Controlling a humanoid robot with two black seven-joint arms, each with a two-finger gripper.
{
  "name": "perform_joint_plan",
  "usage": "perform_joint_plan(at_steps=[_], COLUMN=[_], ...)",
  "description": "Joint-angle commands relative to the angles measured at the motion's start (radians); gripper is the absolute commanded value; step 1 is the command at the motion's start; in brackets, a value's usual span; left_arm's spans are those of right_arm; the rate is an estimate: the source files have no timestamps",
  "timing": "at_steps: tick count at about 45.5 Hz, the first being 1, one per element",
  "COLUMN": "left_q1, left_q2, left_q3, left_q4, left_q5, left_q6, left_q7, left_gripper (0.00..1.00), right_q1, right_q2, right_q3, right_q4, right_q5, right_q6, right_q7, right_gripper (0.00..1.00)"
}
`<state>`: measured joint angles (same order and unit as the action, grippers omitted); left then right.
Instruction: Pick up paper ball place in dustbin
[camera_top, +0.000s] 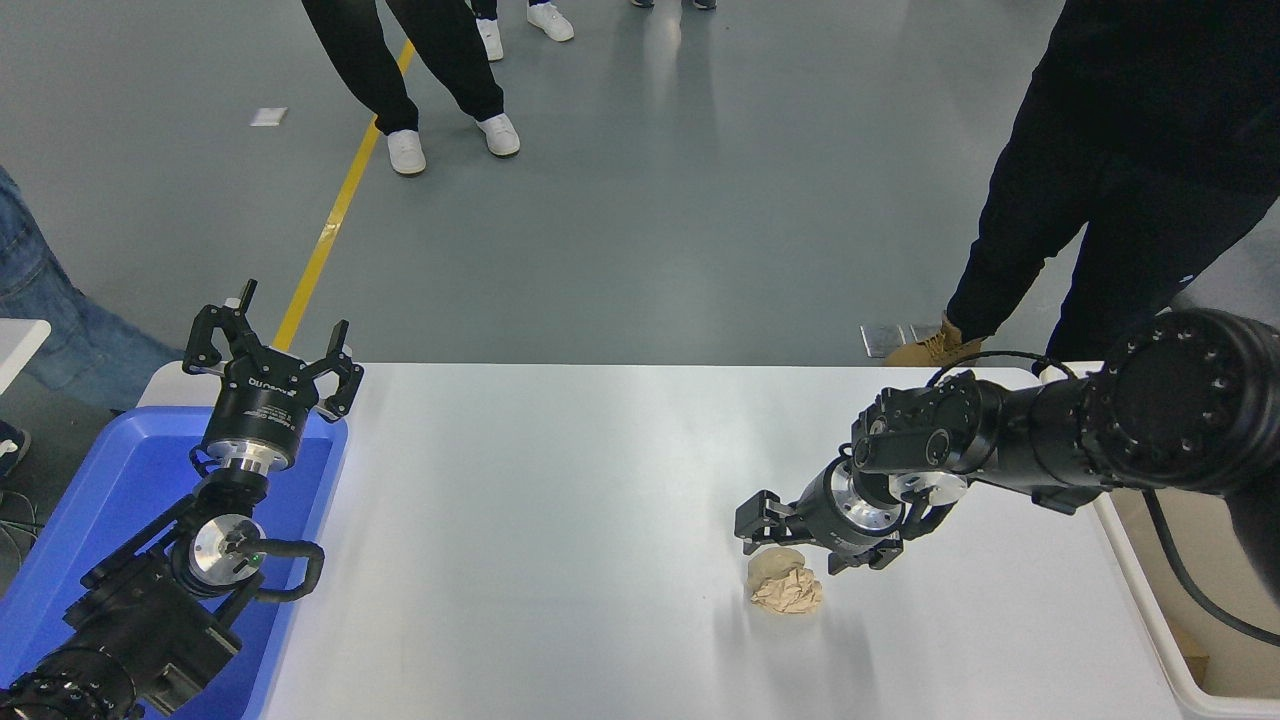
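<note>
The paper ball, a wrinkly tan wad, lies on the white table right of the middle. My right gripper is open and hangs just above the ball's far edge, one finger to its left and one to its right. The dustbin, cream-white with beige inner walls, stands off the table's right edge; only its left rim and part of the inside show. My left gripper is open and parked at the lower left over the blue tray.
A shallow blue tray sits at the table's left end under the left arm. A person in black stands at the far right corner. Other legs and white shoes stand on the grey floor beyond.
</note>
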<state>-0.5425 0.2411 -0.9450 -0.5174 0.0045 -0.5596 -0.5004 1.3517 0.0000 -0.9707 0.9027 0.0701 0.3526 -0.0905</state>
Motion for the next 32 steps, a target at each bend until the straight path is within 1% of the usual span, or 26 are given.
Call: perform_joint_plan(at_steps=[1, 22, 25, 28, 29, 32], left_q1=[0.001, 0.001, 0.001, 0.000, 0.001, 0.001], left_q2=[0.000, 0.000, 0.001, 0.000, 0.000, 0.000], left_q3=[0.000, 0.000, 0.000, 0.000, 0.000, 0.000], left_q4=[-0.001, 0.000, 0.000, -0.001, -0.001, 0.000], left_q5=[0.000, 0.000, 0.000, 0.000, 0.000, 0.000], left_q6=[0.000, 0.000, 0.000, 0.000, 0.000, 0.000], left_q7=[0.000, 0.000, 0.000, 0.000, 0.000, 0.000], left_gripper=[0.98, 0.98, 0.98, 0.98, 0.98, 0.98], right_q1=[-0.042, -0.060, -0.060, -0.059, -0.057, -0.054], right_q2=[0.000, 0.000, 0.000, 0.000, 0.000, 0.000], right_q3=[0.001, 0.000, 0.000, 0.000, 0.000, 0.000], right_q4=[-0.031, -0.030, -0.030, -0.024, -0.022, -0.018], right_q5=[-0.006, -0.018, -0.018, -0.018, -0.018, -0.018], right_q6=[-0.017, -0.024, -0.040, -0.050, -0.050, -0.052], right_q7=[0.000, 0.000, 0.002, 0.002, 0.002, 0.003], right_gripper=[1.00, 1.00, 0.98, 0.94, 0.90, 0.74])
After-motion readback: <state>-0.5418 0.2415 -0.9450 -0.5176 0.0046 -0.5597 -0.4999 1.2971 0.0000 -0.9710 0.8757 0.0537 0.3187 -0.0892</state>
